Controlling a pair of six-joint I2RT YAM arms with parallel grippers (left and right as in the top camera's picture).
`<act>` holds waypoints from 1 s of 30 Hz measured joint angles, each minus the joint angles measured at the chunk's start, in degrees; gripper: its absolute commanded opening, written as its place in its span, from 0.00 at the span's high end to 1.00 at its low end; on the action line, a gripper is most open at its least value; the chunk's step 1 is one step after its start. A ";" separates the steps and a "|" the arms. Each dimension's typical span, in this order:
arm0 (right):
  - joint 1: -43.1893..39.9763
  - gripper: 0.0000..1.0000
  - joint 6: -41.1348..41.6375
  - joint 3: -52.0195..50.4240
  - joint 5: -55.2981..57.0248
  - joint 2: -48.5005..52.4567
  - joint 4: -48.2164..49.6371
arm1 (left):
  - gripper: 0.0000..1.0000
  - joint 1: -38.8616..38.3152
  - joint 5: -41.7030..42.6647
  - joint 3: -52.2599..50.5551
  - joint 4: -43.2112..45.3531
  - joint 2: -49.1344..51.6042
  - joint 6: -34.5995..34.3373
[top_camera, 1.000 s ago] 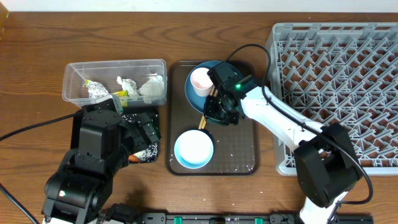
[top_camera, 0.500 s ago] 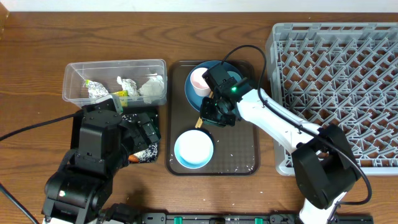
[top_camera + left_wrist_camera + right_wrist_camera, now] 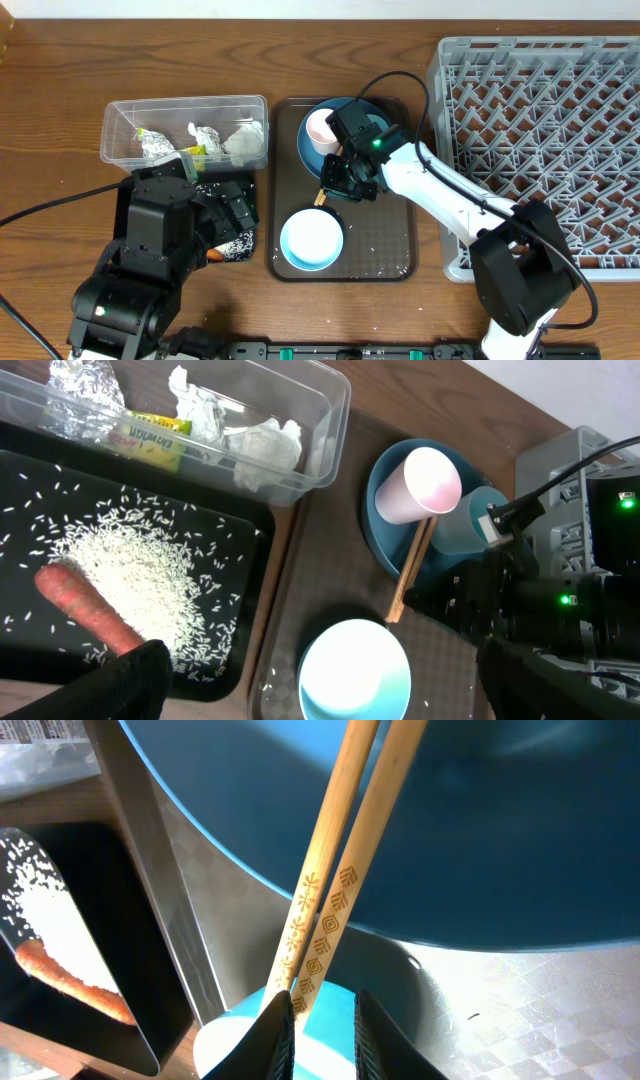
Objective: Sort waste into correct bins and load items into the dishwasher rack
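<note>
Chopsticks (image 3: 335, 890) beside R gripper (image 3: 320, 1020), arm (image 3: 440, 190) stretched over plate (image 3: 500, 820); L gripper (image 3: 330, 680) open.

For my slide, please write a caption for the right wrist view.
Right hand part open beside the wooden chopsticks, which reach over the blue plate on the tray.

The rack (image 3: 540, 130) at right stands open from above. The bowl (image 3: 312, 240) near and the plate (image 3: 383, 540) far crowd the chopsticks (image 3: 412, 570); bare counter (image 3: 50, 110) lies far left.
</note>
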 measured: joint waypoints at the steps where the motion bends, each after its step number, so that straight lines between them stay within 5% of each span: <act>1: 0.02 0.81 0.00 0.00 0.04 0.00 -0.02 | 0.00 0.00 0.00 0.00 0.00 0.00 0.00; 30: 0.15 0.81 1.46 0.00 -0.04 0.00 0.94 | 0.00 0.00 -0.02 0.00 0.00 0.00 0.00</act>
